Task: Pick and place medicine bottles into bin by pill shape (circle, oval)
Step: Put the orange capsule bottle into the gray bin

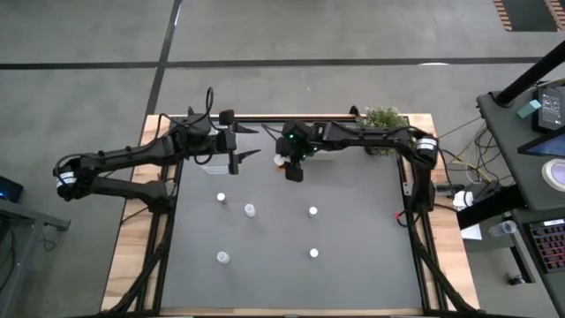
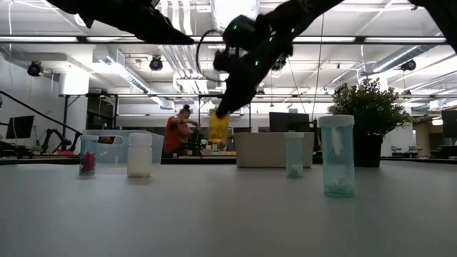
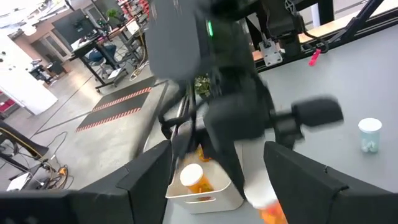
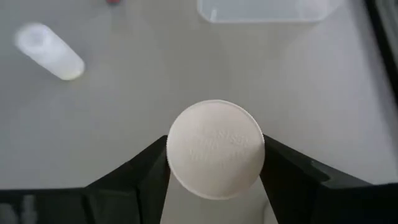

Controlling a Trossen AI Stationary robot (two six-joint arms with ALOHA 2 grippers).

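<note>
bottle (image 2: 218, 127) — orange, white cap | plant (image 2: 369, 107) — green | fingers (image 4: 130, 180) — black

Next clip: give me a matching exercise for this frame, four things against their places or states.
Things:
1. held bottle
2. left gripper
3. potted plant
4. white bin

Places or states:
a. open, holding nothing
b. at the far right corner of the table
c. clamped in the right gripper, lifted off the table
d. has an orange bottle in it

Pairs: 1-c, 2-a, 3-b, 4-d
</note>
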